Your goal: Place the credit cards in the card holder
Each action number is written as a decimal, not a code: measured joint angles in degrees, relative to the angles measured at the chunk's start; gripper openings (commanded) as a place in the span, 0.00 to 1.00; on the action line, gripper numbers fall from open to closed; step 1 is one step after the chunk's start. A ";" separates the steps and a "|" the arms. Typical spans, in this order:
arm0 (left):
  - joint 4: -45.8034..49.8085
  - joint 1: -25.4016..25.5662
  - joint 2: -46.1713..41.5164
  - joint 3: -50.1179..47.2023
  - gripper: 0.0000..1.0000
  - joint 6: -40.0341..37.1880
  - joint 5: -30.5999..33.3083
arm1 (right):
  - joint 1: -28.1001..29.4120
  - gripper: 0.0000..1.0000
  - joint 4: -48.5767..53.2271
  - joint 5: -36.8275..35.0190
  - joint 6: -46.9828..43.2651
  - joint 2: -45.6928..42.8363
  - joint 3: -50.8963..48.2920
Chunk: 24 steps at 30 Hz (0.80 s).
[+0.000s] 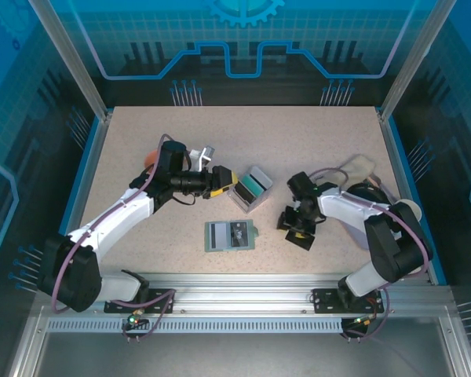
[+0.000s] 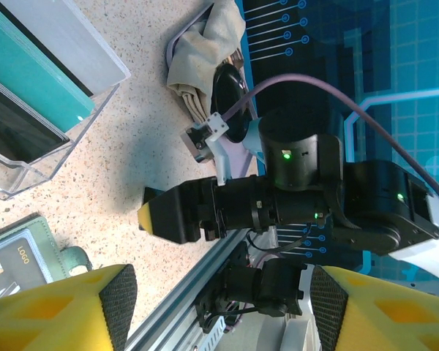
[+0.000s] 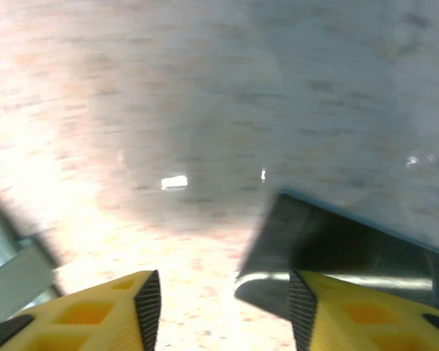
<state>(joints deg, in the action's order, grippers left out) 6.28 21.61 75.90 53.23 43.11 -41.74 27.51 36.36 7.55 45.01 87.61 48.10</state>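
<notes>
Closest to the overhead camera, just past the aluminium rail [image 1: 243, 281] that carries the arm bases, the sage-green folding card holder [image 1: 230, 236] lies opened flat on the speckled beige table [image 1: 298, 141], about midway between the two arms. A dark plastic card with a chip and a logo [image 2: 14, 262] rests on its grey inner face; whether it sits in a slot cannot be told.

Beyond the holder, a clear plastic rectangular box [image 2: 14, 175] stands at an angle. A teal card [image 1: 253, 187] stands on edge inside it, with a whitish-grey card [image 2: 66, 36] against one side and a dark card [image 2: 14, 128] against the other.

The left gripper [image 1: 228, 179] hangs just beside the box on its left, pointing at it. Its yellow fingers [image 2: 58, 311] are spread wide with nothing between them.

The right gripper [image 1: 300, 232] points down at the table to the right of the holder, apart from it and from the box. Its yellow fingers [image 3: 80, 314] stand apart, and bare table shows between them. The right wrist view is blurred. A dark flat shape [image 3: 329, 241] lies near one finger there, and what it is cannot be told.

A crumpled beige cloth [image 1: 361, 166] lies near the table's right edge, behind the right arm.
</notes>
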 measured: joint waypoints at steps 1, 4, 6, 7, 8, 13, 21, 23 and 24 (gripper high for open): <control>0.02 0.00 0.00 0.00 0.68 0.00 0.00 | 1.25 0.66 0.79 -1.25 -0.59 -0.48 1.11; 0.31 0.00 0.00 0.00 0.68 -0.02 0.00 | 2.97 0.77 5.31 -7.48 0.22 -3.43 4.79; 0.37 0.00 0.02 0.00 0.68 0.00 0.07 | 2.89 1.00 9.46 -12.57 2.67 -4.74 6.43; 0.37 0.00 0.02 0.00 0.68 0.00 0.11 | 2.84 1.00 10.99 -14.43 3.45 -5.01 6.67; 0.37 0.00 0.02 0.00 0.68 0.00 0.13 | 2.84 1.00 12.48 -15.82 4.37 -5.07 6.56; 0.35 0.00 0.20 0.00 0.68 0.00 0.15 | 1.53 1.00 13.11 -15.80 7.67 -4.61 2.05; 0.37 0.00 0.92 0.00 0.68 0.00 0.13 | 0.22 1.00 10.19 -12.68 8.66 2.40 0.66; 0.37 0.00 1.25 0.00 0.68 0.00 0.13 | 0.22 1.00 9.20 -11.61 8.83 3.69 0.76; 0.37 0.00 1.38 0.00 0.68 0.00 0.13 | 0.22 1.00 9.11 -11.34 9.03 4.28 1.05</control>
<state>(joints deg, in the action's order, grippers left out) 6.66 21.61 77.28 53.23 43.11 -41.60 27.73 45.47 -3.79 54.04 91.90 49.15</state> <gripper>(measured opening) 0.684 0.997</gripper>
